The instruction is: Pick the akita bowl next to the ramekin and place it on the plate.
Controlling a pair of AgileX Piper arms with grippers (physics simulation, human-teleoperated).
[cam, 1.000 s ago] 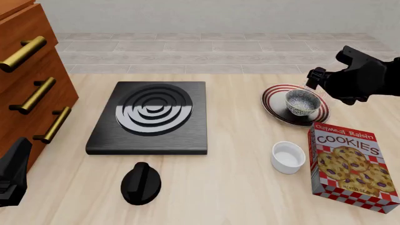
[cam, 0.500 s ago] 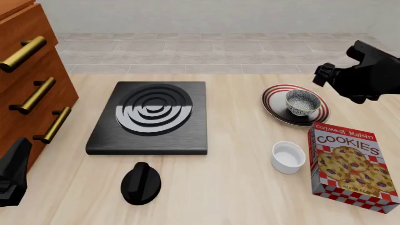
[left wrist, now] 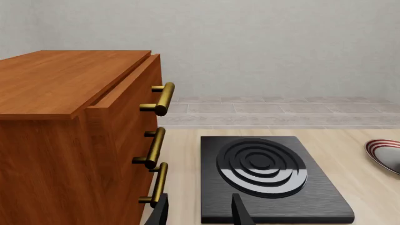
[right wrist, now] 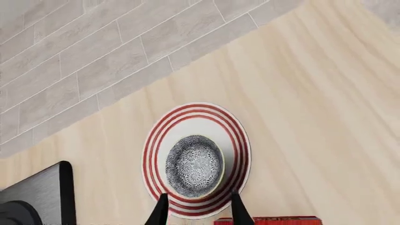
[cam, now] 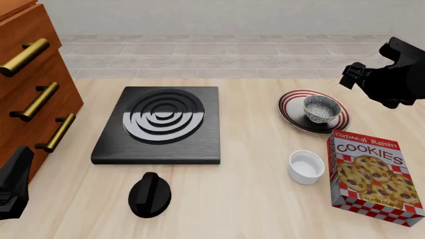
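Note:
The akita bowl [cam: 321,108], speckled black and white inside, stands upright on the red-ringed plate [cam: 289,106] at the right of the table. The plain white ramekin [cam: 306,167] sits nearer the front, apart from the plate. My right gripper [cam: 350,77] hovers above and to the right of the plate, open and empty. In the right wrist view the bowl [right wrist: 194,165] and the plate [right wrist: 152,152] lie well below the gripper [right wrist: 198,214]. My left gripper [cam: 17,172] waits open at the front left, by the cabinet; its fingers [left wrist: 241,213] hold nothing.
A black stove plate [cam: 162,122] lies mid-table with a black knob [cam: 149,194] in front of it. The wooden drawer cabinet [cam: 30,84] with brass handles fills the left. A cookies box [cam: 371,174] stands right of the ramekin.
The right gripper has drawn up and to the right, away from the bowl. The bowl stays on the plate. The left arm has not moved.

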